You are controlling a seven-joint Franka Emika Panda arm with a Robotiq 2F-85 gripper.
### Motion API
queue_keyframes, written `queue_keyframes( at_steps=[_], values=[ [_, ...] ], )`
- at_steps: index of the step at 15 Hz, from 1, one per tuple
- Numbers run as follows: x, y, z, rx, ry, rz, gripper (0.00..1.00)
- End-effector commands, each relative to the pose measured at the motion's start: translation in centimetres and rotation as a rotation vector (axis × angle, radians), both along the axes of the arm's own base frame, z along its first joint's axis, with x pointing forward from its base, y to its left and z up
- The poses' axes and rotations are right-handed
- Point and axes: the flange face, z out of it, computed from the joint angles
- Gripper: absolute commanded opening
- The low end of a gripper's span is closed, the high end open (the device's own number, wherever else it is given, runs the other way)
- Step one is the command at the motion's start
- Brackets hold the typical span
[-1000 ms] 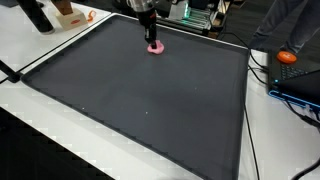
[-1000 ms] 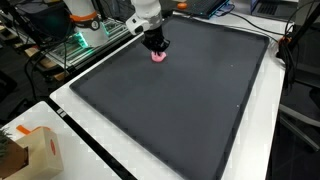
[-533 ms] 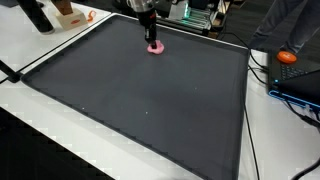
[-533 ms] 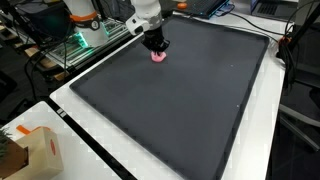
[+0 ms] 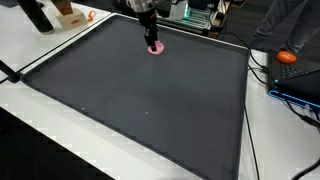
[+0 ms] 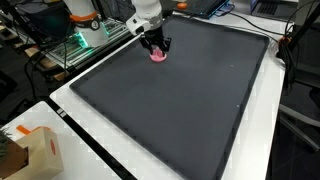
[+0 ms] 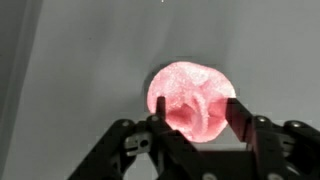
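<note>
Wrist-view gripper (image 7: 200, 112) astride pink object (image 7: 188, 88)

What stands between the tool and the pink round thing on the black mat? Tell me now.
Nothing visible does. The tool hangs just over the pink round thing on the black mat; in the wrist view its fingers stand to either side of it, with its raised ridge in the gap.
</note>
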Motion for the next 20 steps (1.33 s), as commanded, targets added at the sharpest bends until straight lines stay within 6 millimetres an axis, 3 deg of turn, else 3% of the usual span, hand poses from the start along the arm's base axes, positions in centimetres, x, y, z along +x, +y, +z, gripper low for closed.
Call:
queue_keyframes(
  at_steps=[1, 2, 6, 12, 20],
  values=[
    [0.3, -0.1, 0.5, -0.015, 0.05, 0.077, 0.95],
    [0.5, 0.0, 0.6, -0.02, 0.061, 0.108, 1.0],
    [2.1, 0.6, 1.8, -0.064, 0.106, 0.269, 1.0],
    [5.0, 3.4, 3.0, -0.027, 0.165, 0.573, 1.0],
    [8.4, 8.1, 0.9, -0.03, 0.203, 0.973, 1.0]
  ],
)
